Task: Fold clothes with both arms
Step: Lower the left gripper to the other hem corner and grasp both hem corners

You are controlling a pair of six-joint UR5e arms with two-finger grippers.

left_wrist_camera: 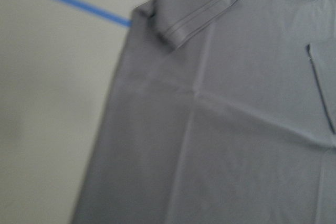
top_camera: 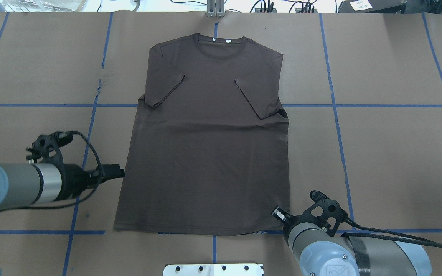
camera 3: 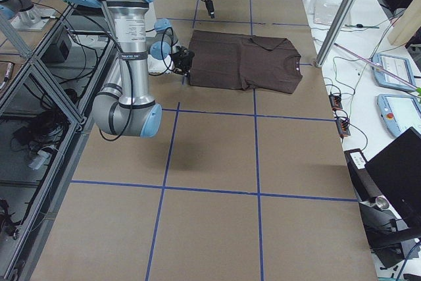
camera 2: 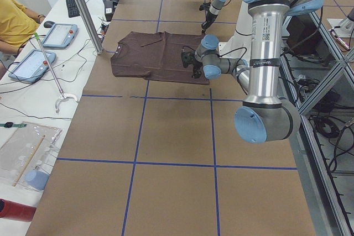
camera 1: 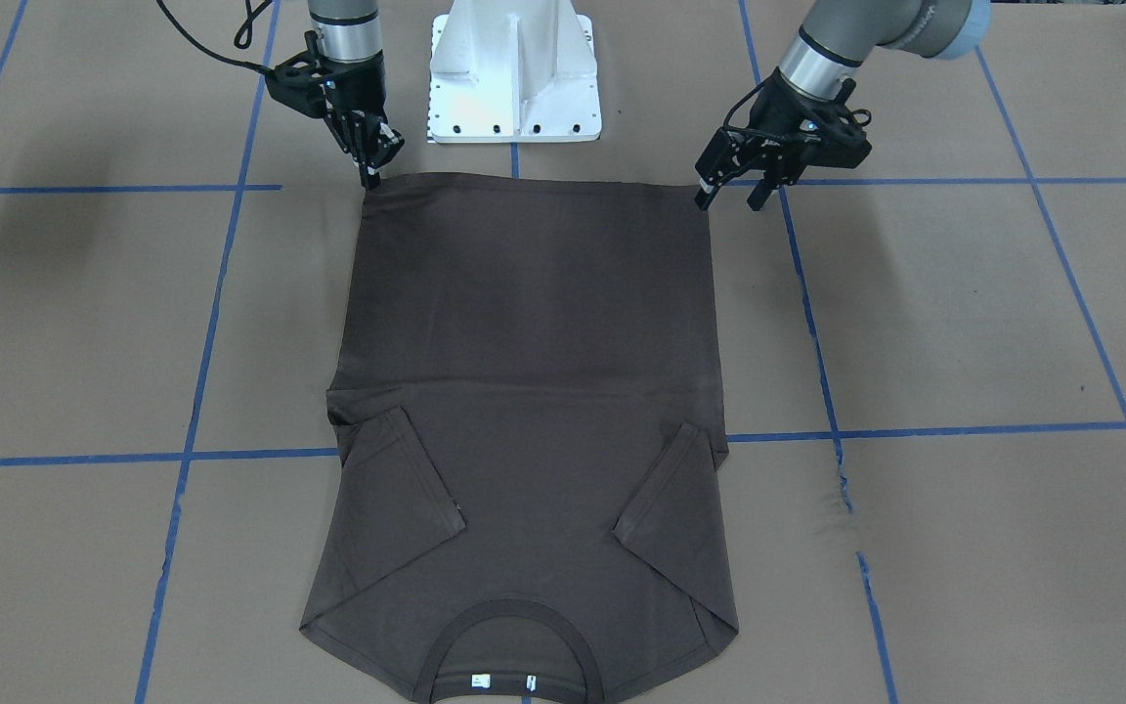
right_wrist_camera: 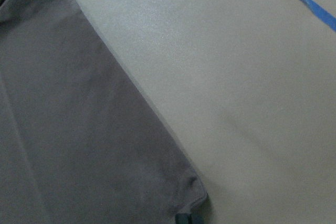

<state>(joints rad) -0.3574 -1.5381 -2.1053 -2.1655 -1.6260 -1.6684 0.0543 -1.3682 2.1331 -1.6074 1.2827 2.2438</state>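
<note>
Your left tool stood open, jaws well apart and holding nothing. In the front view one finger lined up with the hem corner on its side, but how high it hung above the cloth could not be told. Your right tool was down at the other hem corner with its jaws close together. Its wrist view showed only the dark tips right at the cloth's corner, so you could not tell whether it had pinched the cloth or only touched it.

The shirt lay flat on the tabletop between the two arms. Its hem was toward the robot's base and its collar at the far edge. Both sleeves were turned in over the body, and a shallow crease ran across the middle.

You should have expected thin, limp knit: light to lift, no stiffness to carry its own shape, and some stretch. Lifted by one corner alone it would likely sag and skew. The two hem corners looked like the right places to take hold, each pinched through both layers at the stitched edge, where the cloth is thickest and least apt to slip. The paper-like tabletop probably gave some drag, so a raised, even carry toward the collar would have suited better than a pull along the surface.
</note>
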